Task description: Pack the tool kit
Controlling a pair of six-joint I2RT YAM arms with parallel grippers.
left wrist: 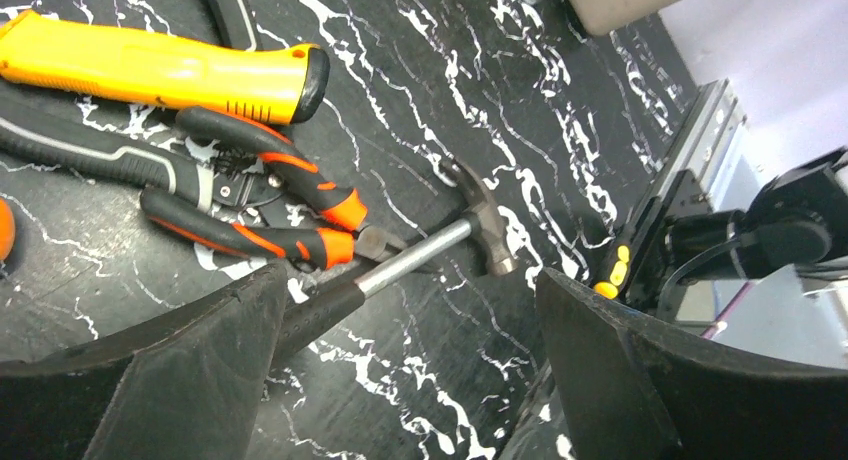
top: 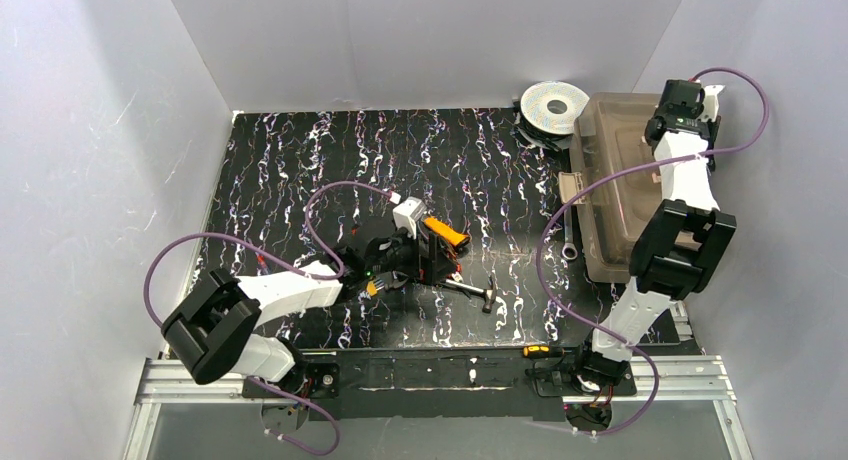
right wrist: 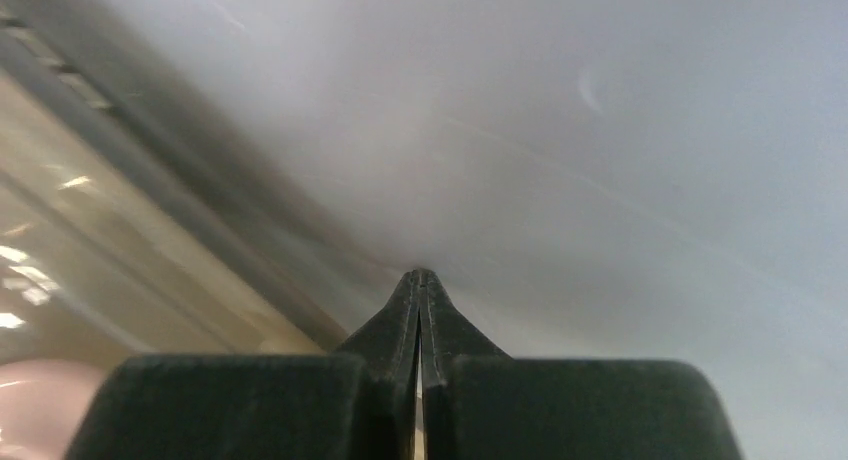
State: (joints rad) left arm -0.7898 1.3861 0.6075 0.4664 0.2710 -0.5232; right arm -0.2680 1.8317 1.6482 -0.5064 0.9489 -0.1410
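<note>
Soft, even light falls from above with only faint shadows; my left wrist view is crisp, the hammer [left wrist: 418,252] shaft glinting, while my right wrist view is blurred, glare streaking the toolbox [right wrist: 120,250] wall.

The table [top: 290,170] was black, veined white — the toolbox [top: 600,130] at two o'clock smoky brown, the pliers [left wrist: 330,202] orange-and-black, the hammer [left wrist: 420,252] silver-shafted.
</note>
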